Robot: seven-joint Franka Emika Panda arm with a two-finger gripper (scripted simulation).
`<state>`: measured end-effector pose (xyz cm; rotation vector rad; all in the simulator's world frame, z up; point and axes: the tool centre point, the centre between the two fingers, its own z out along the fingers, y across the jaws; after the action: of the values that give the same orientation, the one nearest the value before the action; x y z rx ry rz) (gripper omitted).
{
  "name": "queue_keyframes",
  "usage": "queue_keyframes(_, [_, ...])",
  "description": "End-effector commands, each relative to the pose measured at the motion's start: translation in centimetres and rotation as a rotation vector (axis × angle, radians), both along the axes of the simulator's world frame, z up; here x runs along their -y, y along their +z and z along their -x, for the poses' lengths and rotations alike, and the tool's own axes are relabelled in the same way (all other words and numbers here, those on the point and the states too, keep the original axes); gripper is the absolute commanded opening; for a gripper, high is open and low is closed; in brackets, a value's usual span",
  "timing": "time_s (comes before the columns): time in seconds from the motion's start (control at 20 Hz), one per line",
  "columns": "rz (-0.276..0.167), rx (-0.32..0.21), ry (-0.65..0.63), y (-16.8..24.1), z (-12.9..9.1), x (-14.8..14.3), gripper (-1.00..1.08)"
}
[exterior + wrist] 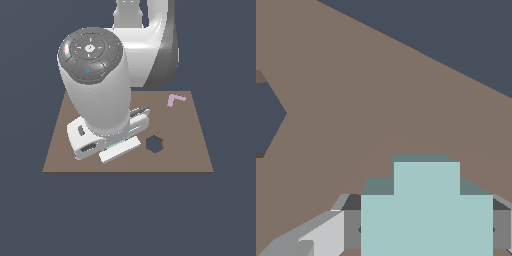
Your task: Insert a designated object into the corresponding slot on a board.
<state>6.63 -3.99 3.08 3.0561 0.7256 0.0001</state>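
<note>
While the gripper (426, 230) clamps the pale teal stepped-cross piece (426, 215) just above the flat brown board (185, 130), pickup looks done; insertion remains; cross slot hidden; only the dark hexagonal hole (155, 144) shows nearby.

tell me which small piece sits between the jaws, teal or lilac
The pale teal stepped cross piece, with grey gripper fingers flanking it. The lilac piece lies alone at the board's far corner.

No readable text, label, brand, number or sign appeared in either view; the arm's round grey end cap (90, 54) bore only small unlettered marks and coloured dots, and the board (195, 150) was plain.
</note>
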Motion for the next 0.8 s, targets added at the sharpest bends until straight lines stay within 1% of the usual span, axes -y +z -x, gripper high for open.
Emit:
queue_keyframes(0.0, [0.000,0.000,-0.003,0.0,0.0,0.0,-1.00])
queue_keyframes(0.2, [0.000,0.000,-0.030,0.0,-0.1,0.2,-1.00])
queue_keyframes(0.4, [0.000,0.000,-0.083,0.0,-0.2,0.5,-1.00])
queue_keyframes(0.75, [0.000,0.001,-0.241,0.1,-0.6,1.4,-1.00])
